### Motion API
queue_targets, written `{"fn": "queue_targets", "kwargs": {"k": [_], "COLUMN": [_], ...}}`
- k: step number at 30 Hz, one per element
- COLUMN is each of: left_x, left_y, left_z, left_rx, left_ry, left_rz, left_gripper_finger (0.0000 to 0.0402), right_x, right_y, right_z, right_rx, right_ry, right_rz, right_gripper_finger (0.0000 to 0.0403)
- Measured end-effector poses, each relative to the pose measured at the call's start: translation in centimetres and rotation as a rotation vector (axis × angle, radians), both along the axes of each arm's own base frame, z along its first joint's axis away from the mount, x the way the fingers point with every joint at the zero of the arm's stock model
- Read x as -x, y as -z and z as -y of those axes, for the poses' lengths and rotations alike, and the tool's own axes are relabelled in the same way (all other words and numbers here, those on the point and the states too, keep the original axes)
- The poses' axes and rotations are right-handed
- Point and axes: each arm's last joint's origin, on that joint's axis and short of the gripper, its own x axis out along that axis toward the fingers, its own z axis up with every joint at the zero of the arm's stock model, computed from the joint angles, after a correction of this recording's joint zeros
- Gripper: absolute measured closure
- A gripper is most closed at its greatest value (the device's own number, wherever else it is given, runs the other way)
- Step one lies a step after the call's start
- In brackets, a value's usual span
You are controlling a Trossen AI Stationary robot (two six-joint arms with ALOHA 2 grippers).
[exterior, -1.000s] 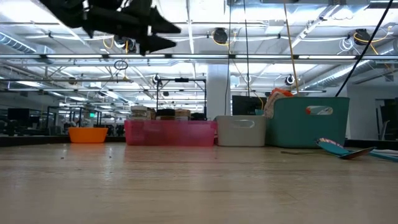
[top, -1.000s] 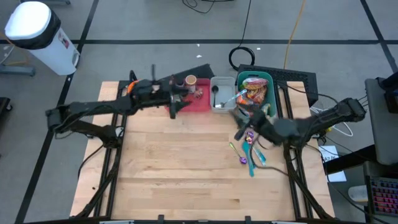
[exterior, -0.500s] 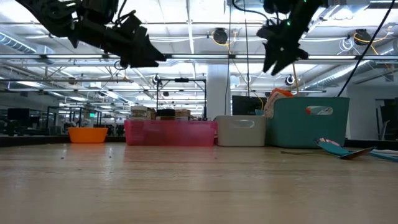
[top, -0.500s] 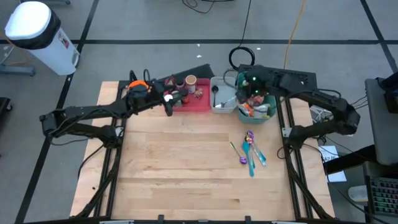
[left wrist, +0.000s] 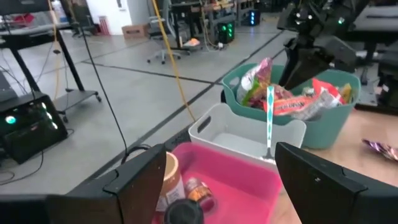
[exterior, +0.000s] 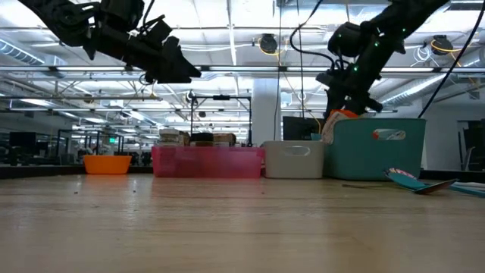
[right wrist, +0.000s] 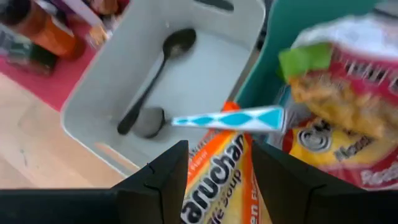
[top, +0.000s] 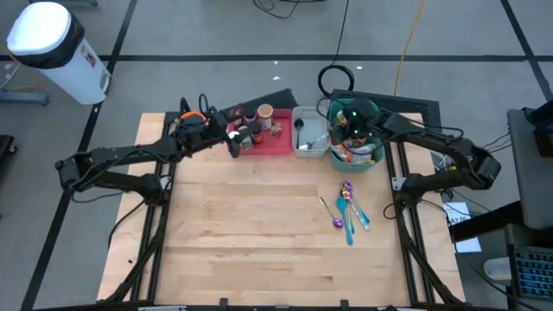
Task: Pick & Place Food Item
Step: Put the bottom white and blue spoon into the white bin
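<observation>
The teal bin [top: 373, 107] at the table's far right holds snack packets. An orange noodle-soup packet [right wrist: 219, 174] stands in it, its top [exterior: 342, 115] poking above the rim. My right gripper [right wrist: 219, 163] hangs over the bin, tipped down and open, one finger on each side of that packet's upper end. My left gripper [left wrist: 221, 158] hovers open above the pink tray [top: 278, 143], which holds small jars [left wrist: 169, 180], and touches nothing. My right gripper comes at the orange packet's upper end [right wrist: 214, 155] slanting down from above, with a finger close on either side. I cannot tell whether the fingers touch it. The packet stands in the bin among the other packets.
A white bin [top: 308, 143] between the tray and the teal bin holds a black spoon [right wrist: 155, 74]. A spoon with a blue-and-white handle [right wrist: 230, 118] rests across the rims of the white bin and the teal bin. Several loose utensils [top: 346, 209] lie on the table's right half. An orange bowl [exterior: 106, 163] stands far left.
My right gripper has swung from above the loose utensils toward the table's far edge, tipped downward and come down over the teal bin onto the orange packet. My left gripper has sunk a little over the pink tray. The packet has stayed in place.
</observation>
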Motion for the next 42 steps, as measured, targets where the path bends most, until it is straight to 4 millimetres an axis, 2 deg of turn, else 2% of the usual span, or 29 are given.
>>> {"fn": "queue_targets", "kwargs": {"k": [4, 9, 16, 24, 28, 36, 42], "left_x": [0.1, 0.1, 0.1, 0.1, 0.1, 0.1, 0.1], "left_y": [0.4, 0.7, 0.7, 0.7, 0.7, 0.7, 0.6], "left_z": [0.0, 0.1, 0.1, 0.1, 0.1, 0.1, 0.1], "left_rx": [0.021, 0.036, 0.033, 0.037, 0.046, 0.058, 0.063], "left_ry": [0.000, 0.000, 0.000, 0.000, -0.002, -0.005, -0.006], "left_rz": [-0.038, -0.064, -0.064, -0.061, -0.055, -0.048, -0.044], "left_gripper_finger": [0.0091, 0.0091, 0.0091, 0.0091, 0.0091, 0.0091, 0.0091], "right_x": [0.5, 0.8, 0.6, -0.2, -0.3, -1.2, -2.5], "right_y": [1.4, 2.2, 4.2, 4.0, 3.9, 3.0, 1.2], "right_z": [0.1, 0.7, 1.3, 1.9, 1.9, 1.8, 1.7], "right_rx": [-0.019, 0.005, 0.025, 0.102, 0.109, 0.222, 0.377], "right_ry": [0.039, 0.083, 0.101, 0.082, 0.048, -0.038, -0.178], "right_rz": [0.006, 0.047, 0.092, 0.168, 0.179, 0.227, 0.349], "right_gripper_finger": [0.0236, 0.0237, 0.0237, 0.0242, 0.0272, 0.0384, 0.0387]}}
